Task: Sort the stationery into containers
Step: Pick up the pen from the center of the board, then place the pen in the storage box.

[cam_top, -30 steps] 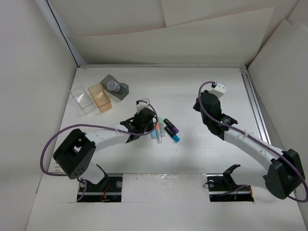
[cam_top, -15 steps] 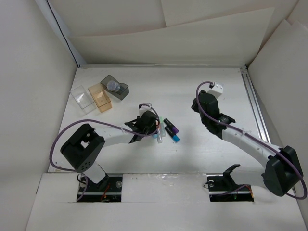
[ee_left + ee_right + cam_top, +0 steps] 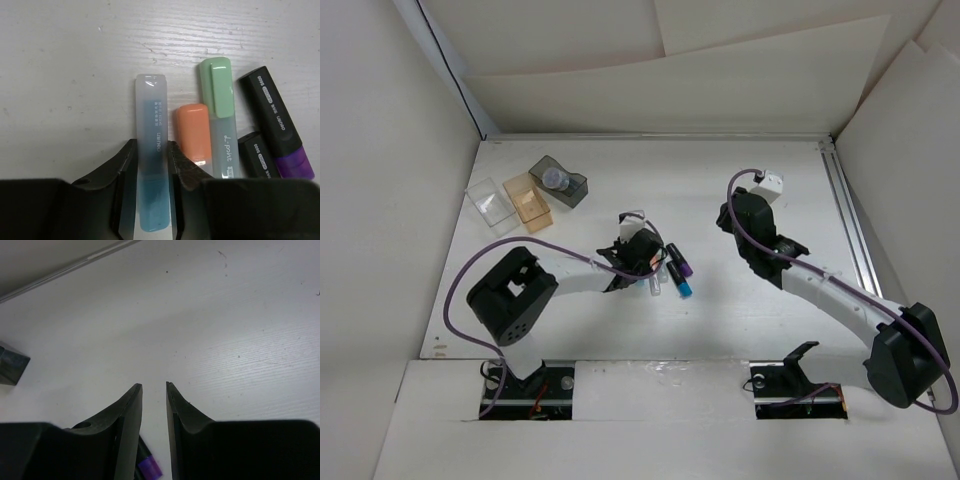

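My left gripper (image 3: 151, 145) is down on the table, its jaws closed against both sides of a pale blue marker (image 3: 151, 115). To its right lie an orange marker (image 3: 193, 132), a green one (image 3: 220, 115), a black marker with a purple end (image 3: 277, 132) and a second black marker (image 3: 256, 156). In the top view this gripper (image 3: 645, 262) sits over the marker cluster. The clear box (image 3: 492, 206), amber box (image 3: 528, 200) and dark grey box (image 3: 560, 182) stand at the far left; a grey round piece (image 3: 555, 178) lies in the dark one. My right gripper (image 3: 154, 386) is empty, jaws slightly apart.
The right arm (image 3: 755, 230) hovers right of the markers; the purple-ended marker (image 3: 149, 469) shows under its fingers, the dark box (image 3: 10, 371) at the left edge. White walls enclose the table; a metal rail (image 3: 850, 220) runs along the right side.
My left arm has lowered a little over the marker cluster, and its jaws now hold the blue marker. The right arm has barely moved.
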Robot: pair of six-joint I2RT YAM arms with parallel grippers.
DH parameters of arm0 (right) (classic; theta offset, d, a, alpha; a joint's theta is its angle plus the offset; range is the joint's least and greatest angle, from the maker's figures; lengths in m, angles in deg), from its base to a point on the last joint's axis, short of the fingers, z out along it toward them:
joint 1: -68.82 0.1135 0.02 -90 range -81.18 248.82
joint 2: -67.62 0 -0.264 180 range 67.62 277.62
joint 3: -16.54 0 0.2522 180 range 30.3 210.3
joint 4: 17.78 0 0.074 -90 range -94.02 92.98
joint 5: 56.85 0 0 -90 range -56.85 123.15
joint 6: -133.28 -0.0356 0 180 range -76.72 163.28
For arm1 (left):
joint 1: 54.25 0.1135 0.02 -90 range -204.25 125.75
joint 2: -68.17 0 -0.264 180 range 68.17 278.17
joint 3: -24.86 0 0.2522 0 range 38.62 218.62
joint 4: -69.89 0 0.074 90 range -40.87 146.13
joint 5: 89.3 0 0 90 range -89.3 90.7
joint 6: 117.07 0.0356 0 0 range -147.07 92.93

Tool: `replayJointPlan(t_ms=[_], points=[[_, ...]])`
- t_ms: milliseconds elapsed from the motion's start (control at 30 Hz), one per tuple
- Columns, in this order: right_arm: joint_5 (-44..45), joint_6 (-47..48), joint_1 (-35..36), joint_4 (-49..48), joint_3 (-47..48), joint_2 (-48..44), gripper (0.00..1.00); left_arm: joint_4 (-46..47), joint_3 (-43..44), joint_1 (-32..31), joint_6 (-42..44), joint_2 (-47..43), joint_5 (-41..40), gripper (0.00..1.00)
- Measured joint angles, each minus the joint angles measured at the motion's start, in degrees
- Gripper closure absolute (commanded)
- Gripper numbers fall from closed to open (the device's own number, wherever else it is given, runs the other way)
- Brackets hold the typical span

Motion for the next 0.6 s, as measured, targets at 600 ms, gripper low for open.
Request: replayJointPlan(t_ms=[600], points=[[-1.0, 0.0, 0.0, 0.0, 0.2, 0.0, 0.68, -1.6, 8.9, 33.2, -1.0, -17.8, -1.1, 0.95]])
